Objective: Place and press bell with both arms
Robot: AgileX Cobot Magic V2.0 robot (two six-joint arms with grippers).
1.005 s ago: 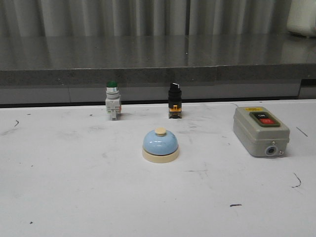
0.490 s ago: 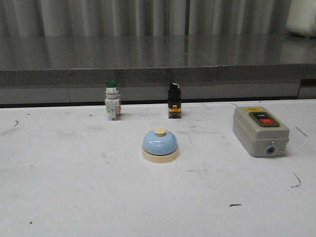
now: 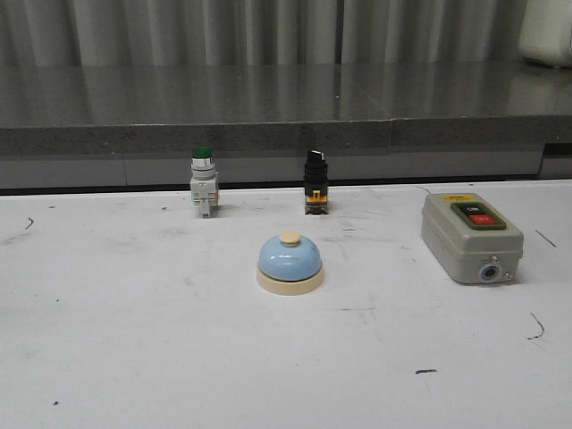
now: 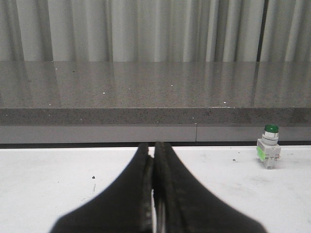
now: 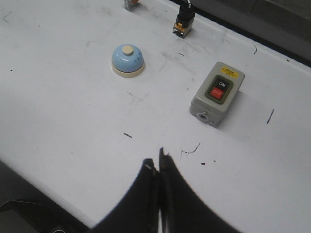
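**Nothing has moved in the last second: bell untouched, both arms held back**

Front view: across the 3 front pictures the scene is the same. The bell sits upright on the white table, about midway between the left and right edges and roughly centred between the far and near edges, exactly where it was 1 second ago. Behind it, near the far edge, stand the green-capped switch and the black selector switch; the grey button box lies toward the right edge, well apart from the bell. No arm shows here. I judge the task has not started: neither placing nor pressing is under way.

Left wrist view: the left gripper has its 2 fingers pressed together with nothing between them. It points level toward the far edge, low over the left part of the table, with the green-capped switch ahead and to its right. The bell is out of this picture.

Right wrist view: the right gripper is also clenched on nothing. It hangs high above the near edge, tilted down over the table; the bell is well ahead of it, the button box nearer
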